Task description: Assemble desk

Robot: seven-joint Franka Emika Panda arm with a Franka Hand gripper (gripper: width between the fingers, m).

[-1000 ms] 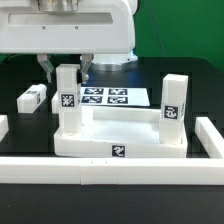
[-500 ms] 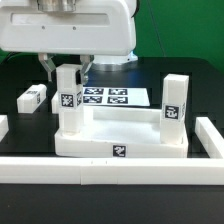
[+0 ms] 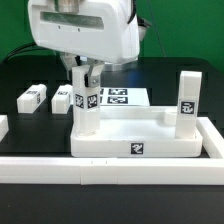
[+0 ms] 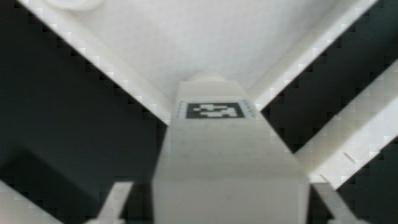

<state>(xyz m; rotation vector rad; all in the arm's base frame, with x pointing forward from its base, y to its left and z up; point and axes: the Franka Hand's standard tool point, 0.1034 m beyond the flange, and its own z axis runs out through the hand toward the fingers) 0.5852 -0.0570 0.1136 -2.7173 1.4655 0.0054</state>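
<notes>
The desk top [image 3: 140, 143], a white rimmed tray with a tag on its front, lies on the black table. A white square leg [image 3: 85, 100] with a tag stands upright in its corner on the exterior view's left. My gripper [image 3: 83, 70] comes down over that leg, with a finger on each side, shut on it. In the wrist view the leg [image 4: 222, 150] fills the middle between my fingers [image 4: 118, 205], and my gripper [image 4: 222, 216] straddles it. A second leg [image 3: 187, 100] stands upright in the opposite corner.
Two loose legs [image 3: 32, 97] [image 3: 62, 98] lie on the table at the exterior view's left. The marker board [image 3: 117, 97] lies behind the desk top. A long low white border wall [image 3: 100, 169] runs along the front, with a short stretch at the exterior view's right [image 3: 213, 135].
The desk top with both upright legs has slid toward the exterior view's right, along with my gripper on the leg. A second loose leg now shows behind it.
</notes>
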